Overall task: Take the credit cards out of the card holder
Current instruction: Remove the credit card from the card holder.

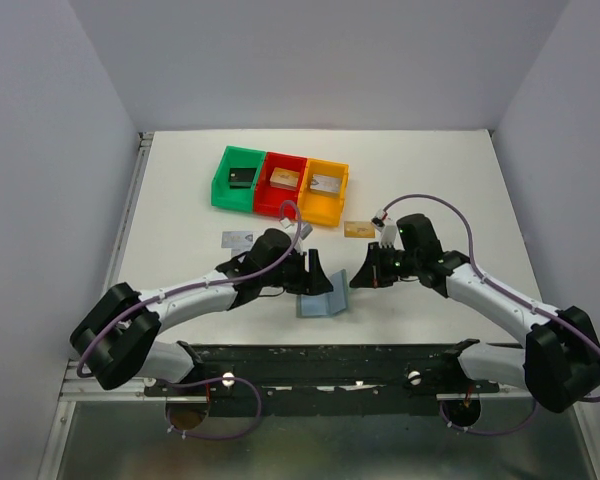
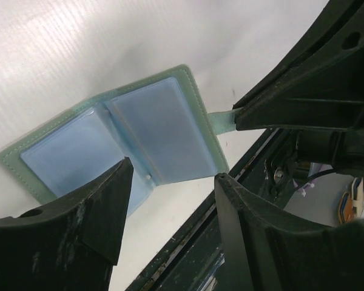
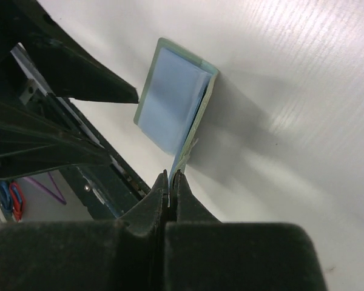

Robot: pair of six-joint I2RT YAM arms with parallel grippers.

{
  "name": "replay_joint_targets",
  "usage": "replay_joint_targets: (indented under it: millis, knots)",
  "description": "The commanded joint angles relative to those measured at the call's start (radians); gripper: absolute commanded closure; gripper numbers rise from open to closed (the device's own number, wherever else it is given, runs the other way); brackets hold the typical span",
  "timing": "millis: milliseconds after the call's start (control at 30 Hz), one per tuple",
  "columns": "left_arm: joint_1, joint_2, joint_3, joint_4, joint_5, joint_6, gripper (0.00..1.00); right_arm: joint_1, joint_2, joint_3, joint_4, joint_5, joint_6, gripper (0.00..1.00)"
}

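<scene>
The white surface [image 1: 460, 180] carries everything. Beyond the card holder, at the far side, a green bin [image 1: 220, 190], a red bin [image 1: 277, 206] and an orange bin [image 1: 322, 212] stand in one row, touching.

The card holder [image 2: 158, 121] lies open near the arm bases, its pale blue pockets facing up. The right hand [image 3: 170, 179] is at its right edge, fingers pressed together and pinching the small side tab [image 2: 220, 120] – probably so that the holder does not slide or fold shut while the other arm works. The left hand [image 2: 173, 173] hovers just above the holder with its fingers spread, one on each side of the inner pocket – likely placed so to reach for a card edge.

Several credit cards are already outside, among them two silvery cards [image 1: 238, 238] beyond the holder to the left, and a tan-gold card [image 1: 358, 229] beyond it to the right. Whether a card remains in the pockets cannot be told.
</scene>
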Motion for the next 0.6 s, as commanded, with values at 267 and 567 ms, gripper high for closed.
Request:
replay_joint_targets:
  millis: [267,567]
  knots:
    - [-0.053,0.161,0.129,-0.041,-0.016,0.049,0.34,0.008,-0.006,0.022,-0.009,-0.086,-0.033,1.00]
    - [-0.063,0.212,0.158,-0.057,-0.025,0.062,0.37,0.007,0.002,0.015,0.002,-0.102,-0.025,1.00]
